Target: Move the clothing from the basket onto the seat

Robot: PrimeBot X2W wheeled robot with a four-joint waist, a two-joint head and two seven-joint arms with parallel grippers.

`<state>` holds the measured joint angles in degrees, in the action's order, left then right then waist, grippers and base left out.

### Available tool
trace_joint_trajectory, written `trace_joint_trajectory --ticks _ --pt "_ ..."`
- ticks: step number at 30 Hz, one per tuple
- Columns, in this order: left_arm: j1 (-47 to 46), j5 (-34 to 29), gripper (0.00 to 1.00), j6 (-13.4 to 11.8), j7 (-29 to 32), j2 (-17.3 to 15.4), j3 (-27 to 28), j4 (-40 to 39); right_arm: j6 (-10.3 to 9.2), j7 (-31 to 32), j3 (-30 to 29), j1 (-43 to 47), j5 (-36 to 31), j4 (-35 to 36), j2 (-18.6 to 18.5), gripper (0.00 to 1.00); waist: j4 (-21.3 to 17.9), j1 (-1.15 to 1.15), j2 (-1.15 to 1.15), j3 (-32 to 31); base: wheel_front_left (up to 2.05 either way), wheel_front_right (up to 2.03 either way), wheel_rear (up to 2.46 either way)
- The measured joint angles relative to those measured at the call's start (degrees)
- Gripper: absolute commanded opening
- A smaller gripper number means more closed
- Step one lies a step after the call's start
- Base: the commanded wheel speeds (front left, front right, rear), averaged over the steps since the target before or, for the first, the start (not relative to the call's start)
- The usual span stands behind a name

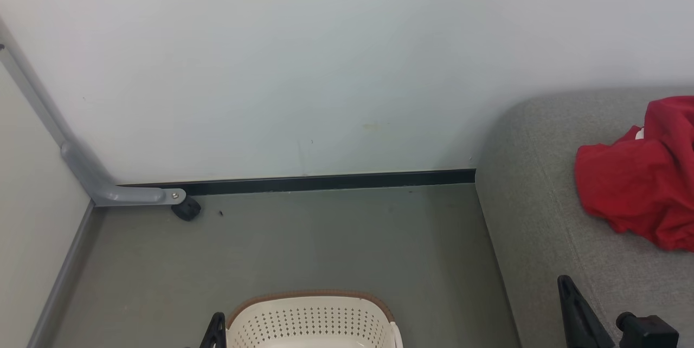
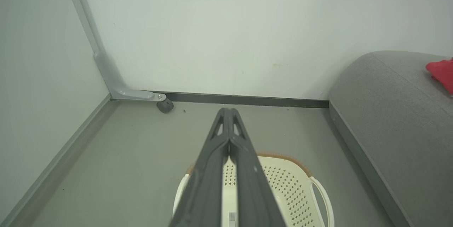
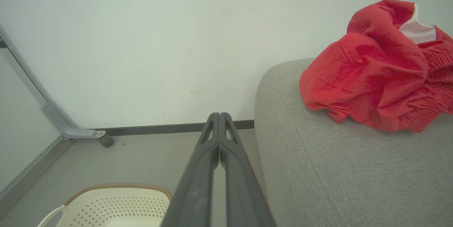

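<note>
Red clothing heaped on grey seat, well apart from basket on floor. Left end effector and right end effector both closed, holding nothing. Risk: basket bottom mostly hidden, so leftover garment could go unnoticed; closed end effectors would need reopening before any pick

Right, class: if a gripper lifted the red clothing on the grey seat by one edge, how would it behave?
The clothing lies crumpled in folds on the seat, so it would probably hang limp. It looks thin, likely light. Pushed, it should bunch, not roll.
</note>
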<state>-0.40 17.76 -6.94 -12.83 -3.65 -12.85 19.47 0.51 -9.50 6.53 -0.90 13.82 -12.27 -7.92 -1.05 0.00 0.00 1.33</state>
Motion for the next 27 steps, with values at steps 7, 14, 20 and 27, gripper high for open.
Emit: trace_joint_trajectory --ticks 7,14,20,27 --pt "-0.04 4.28 0.0 0.97 1.34 0.04 1.45 0.09 0.26 1.38 -1.31 -0.04 4.49 -0.99 0.22 0.0 0.09 0.0 0.0 -0.13 0.0 0.0 0.0" --pt "-0.18 10.77 0.0 1.99 2.78 0.09 2.81 0.11 0.58 2.47 -2.34 -0.35 11.28 -1.35 0.54 0.0 0.17 0.0 0.0 -0.24 0.0 0.0 0.0" --pt "-0.29 15.15 0.0 2.98 4.27 0.14 3.79 0.09 1.09 3.91 -3.25 -0.82 16.16 -1.62 0.98 0.0 0.24 0.0 0.0 -0.33 0.0 0.0 0.0" --pt "-0.35 20.73 0.0 3.98 5.78 0.2 5.15 0.02 1.53 4.98 -4.27 -0.86 21.87 -2.08 1.42 0.0 0.31 0.0 0.0 -0.42 0.0 0.0 0.0"
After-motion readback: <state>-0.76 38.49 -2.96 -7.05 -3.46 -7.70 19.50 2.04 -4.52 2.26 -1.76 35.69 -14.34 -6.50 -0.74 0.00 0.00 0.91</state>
